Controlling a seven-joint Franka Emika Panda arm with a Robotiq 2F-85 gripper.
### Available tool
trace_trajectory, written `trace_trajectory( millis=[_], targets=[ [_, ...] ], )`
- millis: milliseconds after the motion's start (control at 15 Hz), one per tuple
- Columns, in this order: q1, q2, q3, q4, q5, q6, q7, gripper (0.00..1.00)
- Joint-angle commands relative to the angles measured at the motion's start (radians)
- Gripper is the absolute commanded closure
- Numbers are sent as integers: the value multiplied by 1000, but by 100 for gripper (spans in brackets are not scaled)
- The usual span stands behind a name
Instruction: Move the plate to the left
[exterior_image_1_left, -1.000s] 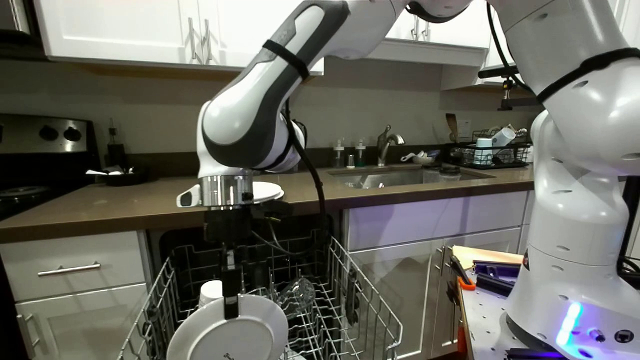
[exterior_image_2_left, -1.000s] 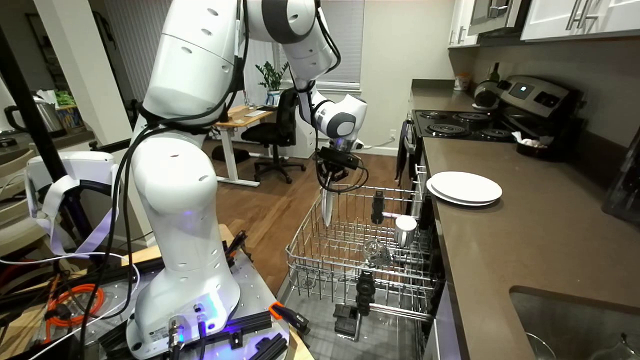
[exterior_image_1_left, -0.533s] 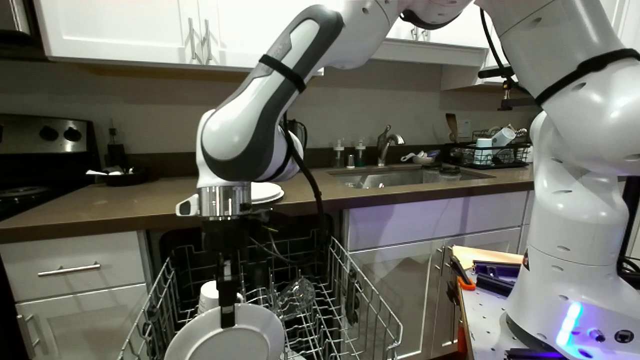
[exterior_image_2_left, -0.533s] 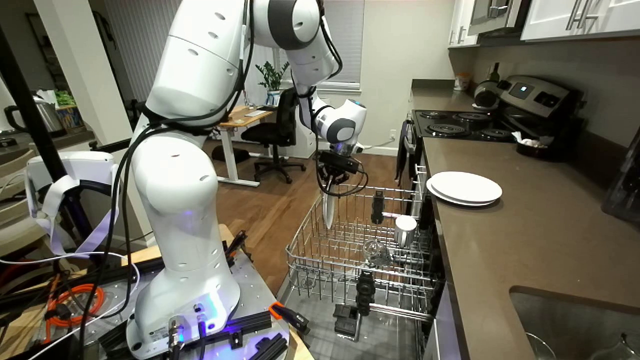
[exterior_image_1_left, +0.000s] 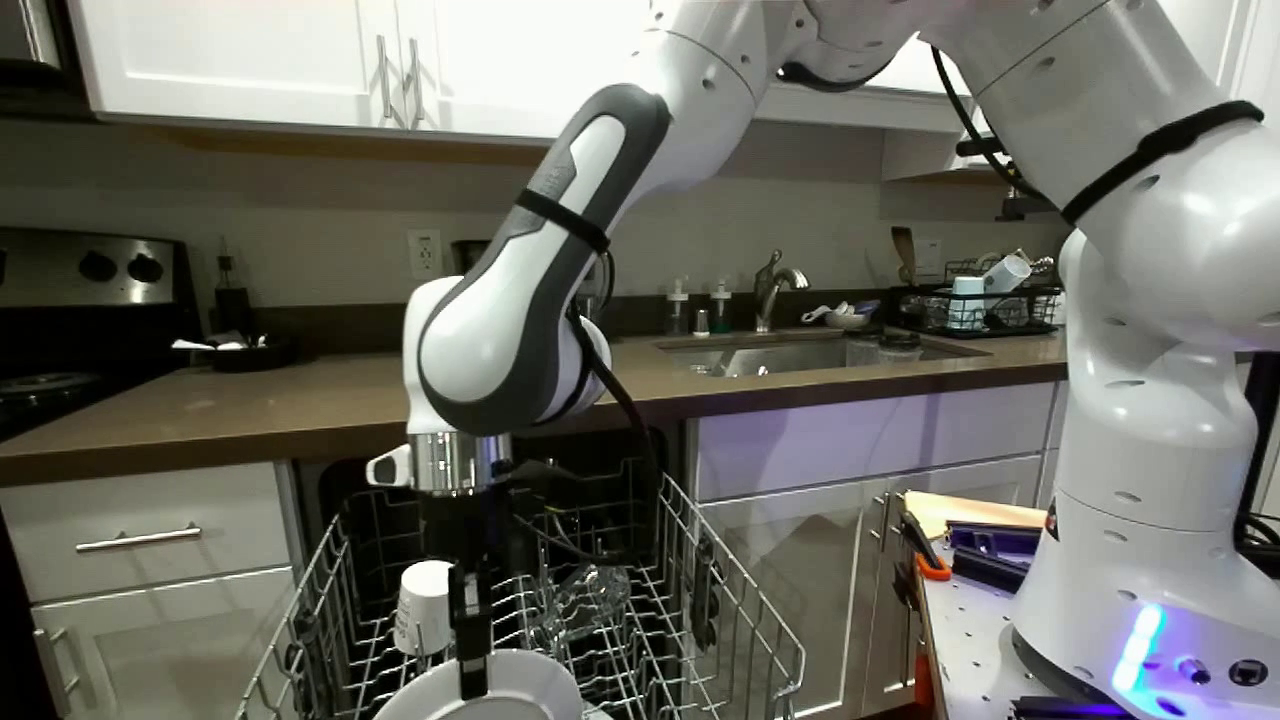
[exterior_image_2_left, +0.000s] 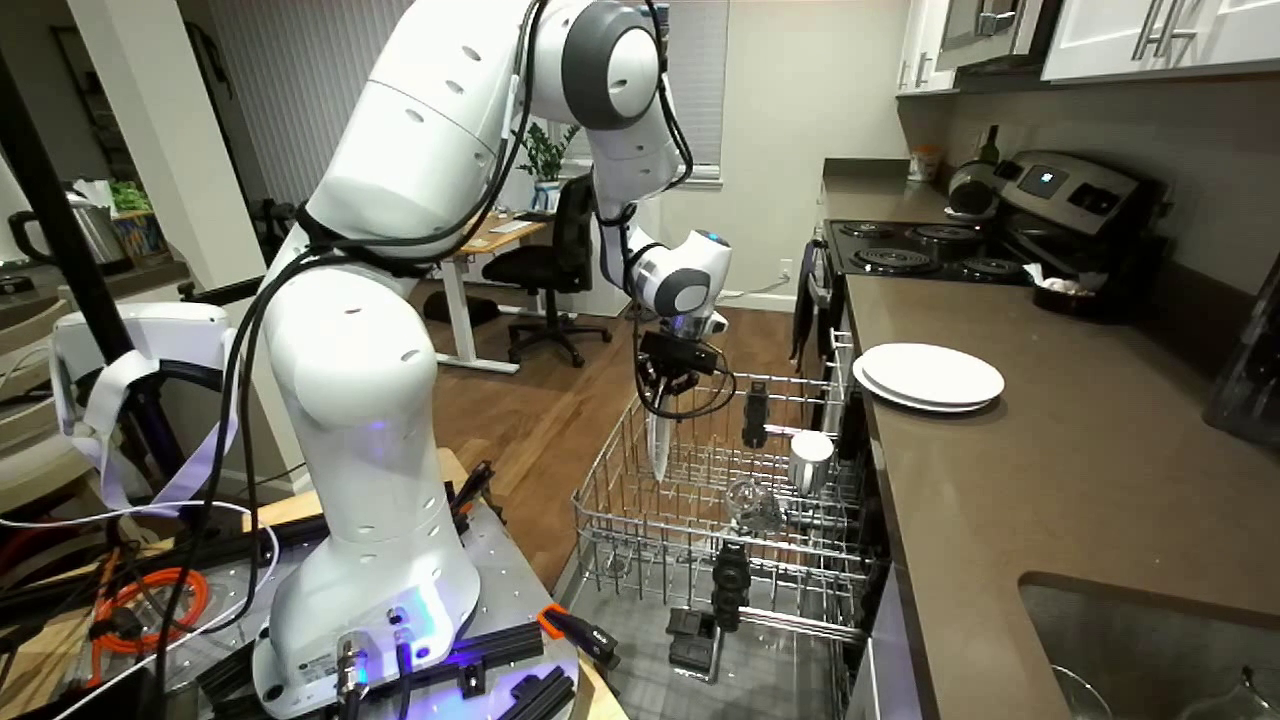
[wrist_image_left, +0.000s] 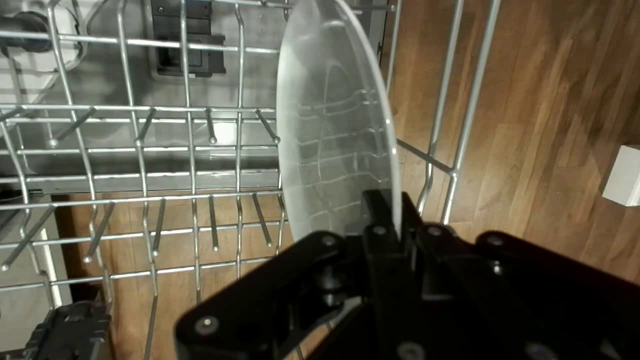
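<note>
The white round plate hangs on edge from my gripper, over the dishwasher rack. It shows in both exterior views (exterior_image_1_left: 525, 685) (exterior_image_2_left: 659, 447), with its lower part cut off in one of them. My gripper (exterior_image_1_left: 473, 683) points down and is shut on the plate's upper rim. In the wrist view the two black fingertips (wrist_image_left: 392, 207) pinch the rim of the plate (wrist_image_left: 335, 125) from both faces. The plate's far edge runs past the top of that view. It hangs near the rack's outer side wall, beside the rows of tines. I cannot tell whether it touches the wires.
A white mug (exterior_image_1_left: 422, 608) and a clear glass (exterior_image_2_left: 752, 503) stand or lie in the rack (wrist_image_left: 150, 199). A small stack of white plates (exterior_image_2_left: 928, 375) lies on the brown counter (exterior_image_2_left: 1060, 460). The sink lies further along the counter.
My gripper has moved down with the plate in it, lower into the rack. The arm bends lower, and in an exterior view it now hides the plates on the counter.
</note>
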Motion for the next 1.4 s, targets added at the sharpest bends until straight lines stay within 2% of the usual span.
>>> trace_trajectory(
  millis=[0, 600, 667, 800, 1000, 1333],
  targets=[
    [7, 40, 0, 30, -36, 23, 53, 93],
    [36, 63, -1, 51, -90, 71, 140, 93],
    [40, 60, -3, 52, -99, 63, 152, 68],
    [59, 50, -17, 55, -123, 53, 188, 62],
    [90, 29, -38, 61, -158, 30, 249, 42],
    [103, -26, -54, 48, -177, 5, 302, 11]
  ],
)
